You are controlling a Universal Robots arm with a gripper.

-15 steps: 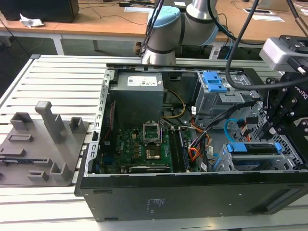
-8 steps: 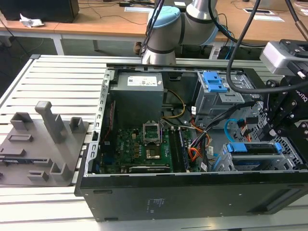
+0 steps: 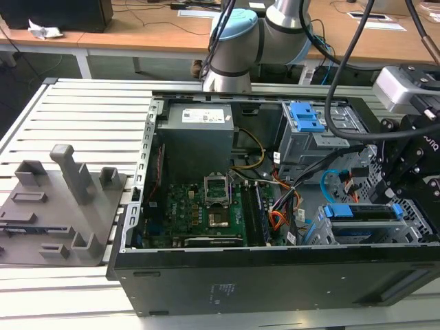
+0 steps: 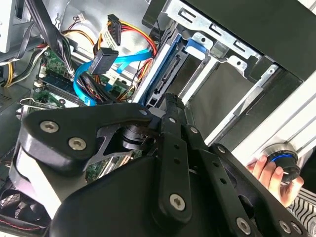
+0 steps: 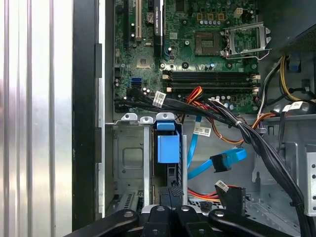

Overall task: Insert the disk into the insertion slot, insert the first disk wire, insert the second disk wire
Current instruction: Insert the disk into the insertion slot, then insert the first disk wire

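Disk [image 5: 168, 148] w/ blue frame sits in the slot [image 5: 147, 148] of the silver cage. Hand [image 5: 175, 193] clenched, tips together, right at disk's outer edge, just outside cage. Blue cable [image 5: 224, 162] w/ free plug lies beside cage; motherboard [image 5: 197, 44] further off, past cable.

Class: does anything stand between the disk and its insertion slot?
Nothing visible does. In the first wrist view the disk already sits inside the insertion slot, with the gripper at its outer end. The blue cable lies beside the slot, not across it.
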